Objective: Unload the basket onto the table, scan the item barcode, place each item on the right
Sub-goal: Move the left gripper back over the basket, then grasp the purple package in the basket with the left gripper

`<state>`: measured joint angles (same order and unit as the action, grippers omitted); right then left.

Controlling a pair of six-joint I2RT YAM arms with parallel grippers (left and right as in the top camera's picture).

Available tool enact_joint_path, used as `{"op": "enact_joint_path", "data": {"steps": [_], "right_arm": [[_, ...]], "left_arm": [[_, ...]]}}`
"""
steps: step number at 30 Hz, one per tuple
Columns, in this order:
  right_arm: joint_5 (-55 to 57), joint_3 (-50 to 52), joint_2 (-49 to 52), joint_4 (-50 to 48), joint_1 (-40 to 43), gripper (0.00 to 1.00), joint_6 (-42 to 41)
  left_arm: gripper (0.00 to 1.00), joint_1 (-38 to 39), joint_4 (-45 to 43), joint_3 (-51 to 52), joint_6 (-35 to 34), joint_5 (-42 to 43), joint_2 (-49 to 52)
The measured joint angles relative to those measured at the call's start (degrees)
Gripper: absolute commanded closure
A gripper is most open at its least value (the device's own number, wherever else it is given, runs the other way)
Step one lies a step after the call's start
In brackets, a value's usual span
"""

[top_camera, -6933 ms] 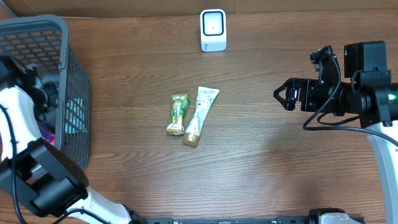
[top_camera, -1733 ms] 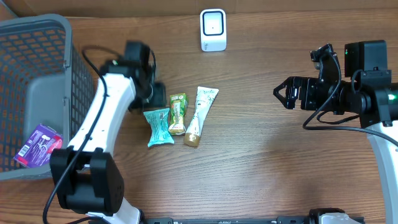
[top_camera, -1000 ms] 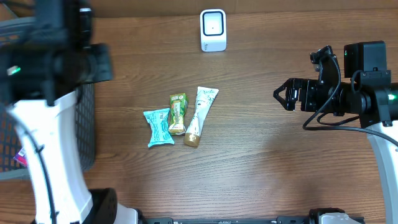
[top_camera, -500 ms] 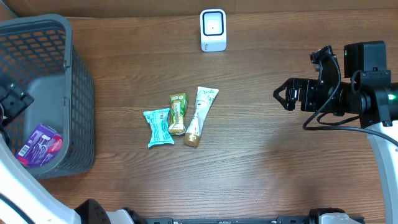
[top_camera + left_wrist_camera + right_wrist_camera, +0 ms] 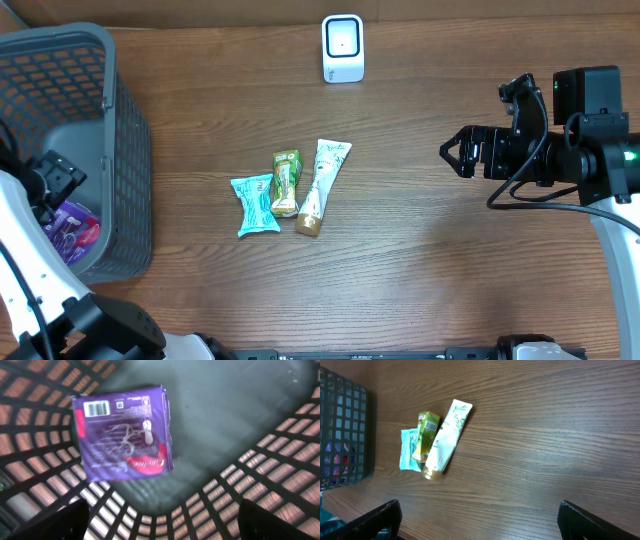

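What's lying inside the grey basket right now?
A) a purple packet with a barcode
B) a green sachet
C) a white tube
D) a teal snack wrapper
A: the left wrist view looks down into the basket at a purple packet with a barcode near one corner, while the white tube, teal wrapper and green sachet lie out on the table.

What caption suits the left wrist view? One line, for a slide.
Open left end effector above a purple packet, barcode up, on the basket floor.
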<state>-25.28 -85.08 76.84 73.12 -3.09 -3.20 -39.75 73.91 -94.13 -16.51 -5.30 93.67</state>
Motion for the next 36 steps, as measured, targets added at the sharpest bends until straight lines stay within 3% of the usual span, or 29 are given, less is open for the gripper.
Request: {"op": "enact_joint_path", "data": {"steps": [11, 16, 21, 24, 25, 27, 28, 36], "right_arm": [[0.0, 0.0, 0.0, 0.0, 0.0, 0.0, 0.0], [0.0, 0.0, 0.0, 0.0, 0.0, 0.0, 0.0], [0.0, 0.0, 0.0, 0.0, 0.0, 0.0, 0.0], [0.0, 0.0, 0.0, 0.0, 0.0, 0.0, 0.0], [0.0, 0.0, 0.0, 0.1, 0.0, 0.0, 0.0], [0.0, 0.0, 0.0, 0.1, 0.0, 0.0, 0.0], [0.0, 0.0, 0.0, 0.1, 0.0, 0.0, 0.0], [0.0, 0.0, 0.0, 0.0, 0.0, 0.0, 0.0]], "left_arm": [[0.15, 0.0, -13.7, 15.2, -0.5, -1.1, 5.8], [0.15, 0.0, -15.4, 16.2, -0.8, -2.4, 10.2], [0.23, 0.0, -15.9, 16.2, -1.2, -3.9, 12.5], [0.43, 0.0, -16.0, 16.0, -1.4, -4.9, 13.4], [0.56, 0.0, -16.0, 15.9, -1.6, -5.3, 13.8], [0.89, 0.0, -15.9, 15.7, -1.4, -6.1, 14.5], [0.96, 0.0, -15.8, 15.5, -1.4, -6.1, 14.8], [0.96, 0.0, -14.8, 14.5, -1.4, -6.6, 15.0]]}}
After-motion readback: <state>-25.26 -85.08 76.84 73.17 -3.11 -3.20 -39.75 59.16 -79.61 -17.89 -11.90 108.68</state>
